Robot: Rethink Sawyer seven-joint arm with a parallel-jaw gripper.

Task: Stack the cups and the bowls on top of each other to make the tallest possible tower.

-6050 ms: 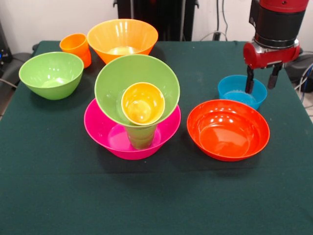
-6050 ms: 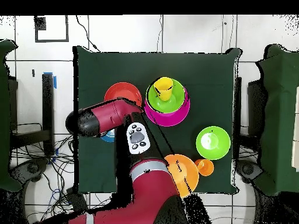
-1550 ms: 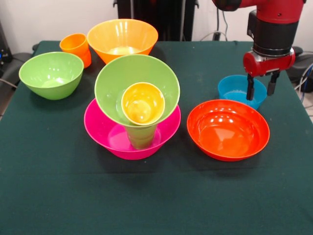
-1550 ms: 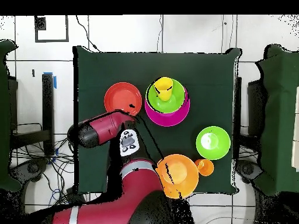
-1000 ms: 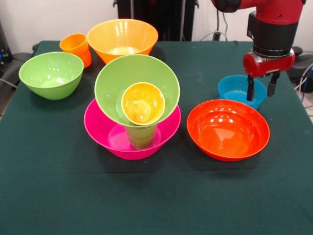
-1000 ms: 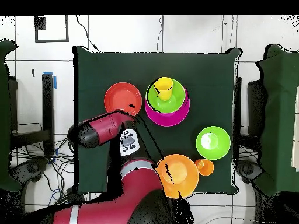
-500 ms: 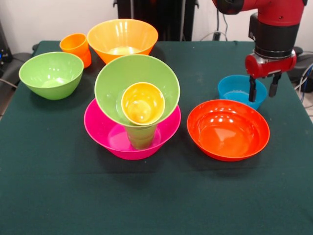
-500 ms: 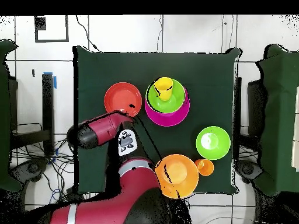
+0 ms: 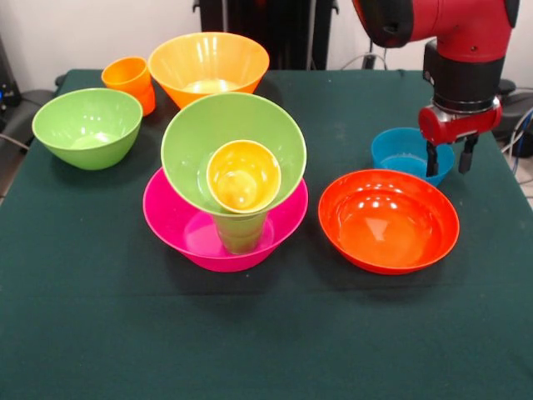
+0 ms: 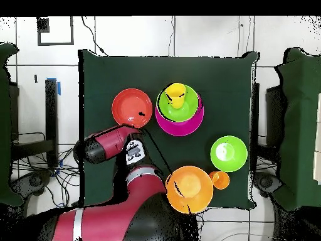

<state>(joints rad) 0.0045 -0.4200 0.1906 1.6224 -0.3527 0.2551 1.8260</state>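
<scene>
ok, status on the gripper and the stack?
Gripper open, empty, fingers straddling the blue bowl's right rim. Tower standing: pink bowl, green cup, tilted green bowl, yellow cup. Red-orange bowl sits just in front.

My gripper (image 9: 450, 160) hangs with its jaws apart over the rim of the blue bowl (image 9: 400, 152), and the red bowl (image 9: 388, 220) sits just in front. The tall tower (image 9: 235, 179) blocks the middle of the table. The front strip of green cloth (image 9: 250, 342) is free.

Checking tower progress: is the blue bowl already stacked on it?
No, the blue bowl sits on the table beside the red-orange bowl.
</scene>
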